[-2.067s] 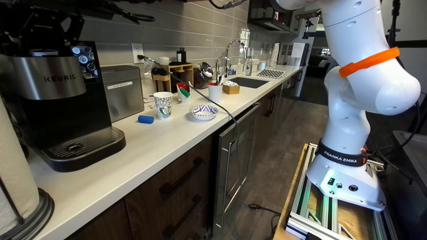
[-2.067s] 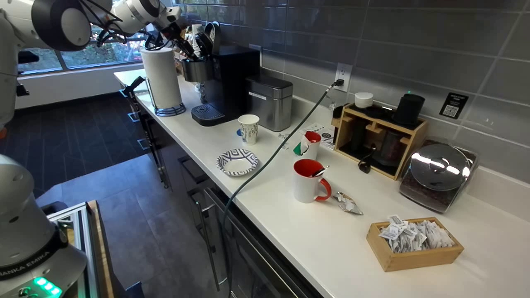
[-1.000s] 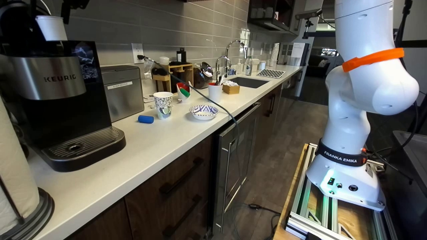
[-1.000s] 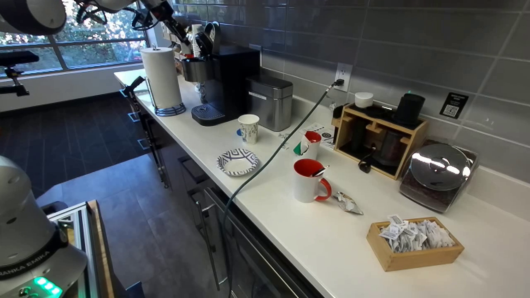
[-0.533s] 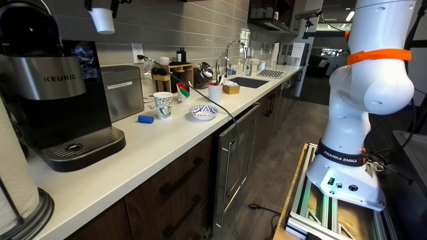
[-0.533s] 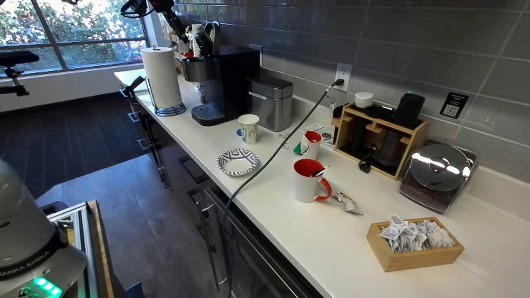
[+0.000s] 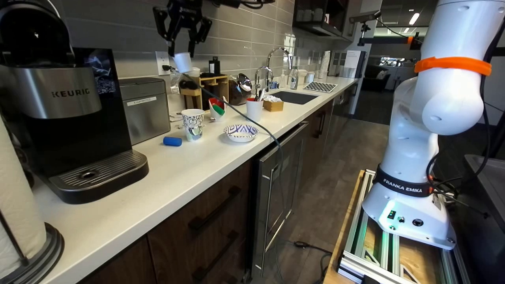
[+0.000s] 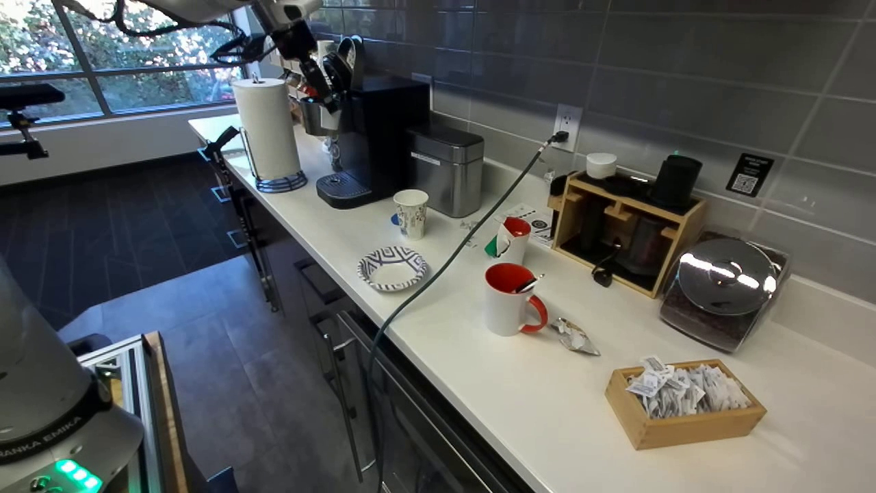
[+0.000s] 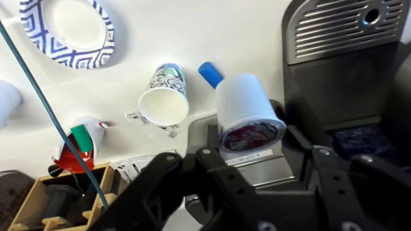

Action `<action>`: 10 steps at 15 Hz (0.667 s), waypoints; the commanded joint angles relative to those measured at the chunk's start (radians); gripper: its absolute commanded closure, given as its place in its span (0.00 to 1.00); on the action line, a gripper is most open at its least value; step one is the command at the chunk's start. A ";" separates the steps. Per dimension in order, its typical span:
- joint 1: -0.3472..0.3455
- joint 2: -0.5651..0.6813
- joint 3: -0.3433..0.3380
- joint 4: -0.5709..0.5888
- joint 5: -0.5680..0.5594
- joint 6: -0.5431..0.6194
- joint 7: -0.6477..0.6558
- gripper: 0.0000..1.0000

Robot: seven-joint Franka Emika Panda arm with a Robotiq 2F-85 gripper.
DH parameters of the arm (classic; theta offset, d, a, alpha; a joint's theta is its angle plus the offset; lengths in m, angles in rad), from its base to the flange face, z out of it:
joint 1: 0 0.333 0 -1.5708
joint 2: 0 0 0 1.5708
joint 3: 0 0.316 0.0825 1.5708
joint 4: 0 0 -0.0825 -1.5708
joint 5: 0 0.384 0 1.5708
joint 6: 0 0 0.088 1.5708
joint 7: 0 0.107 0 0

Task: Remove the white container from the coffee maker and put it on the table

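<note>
While I hold the white container (image 9: 244,96) clear of the coffee maker (image 7: 79,132), it isn't on the table (image 7: 158,169) yet: it hangs in the air, higher than the coffee maker's base, out on its steel box (image 7: 146,112) side. My gripper (image 7: 181,54) is pinching it by the lidded end, slightly tilted. Main risk, my read: going down too early. Blue cylinder (image 9: 210,74) lies near the coffee maker, paper cup (image 7: 193,128) farther out from it; a careless descent could knock either one. Second: sides taper, so a weak pinch may let it slip, a hard one may crush it. Third: letting go high or tilted probably means it tips and rolls.
</note>
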 commanded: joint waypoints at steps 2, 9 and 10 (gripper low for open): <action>-0.039 -0.070 0.018 -0.284 -0.088 0.223 0.173 0.72; -0.046 -0.026 0.040 -0.422 -0.165 0.371 0.420 0.47; -0.046 -0.024 0.039 -0.420 -0.165 0.371 0.415 0.47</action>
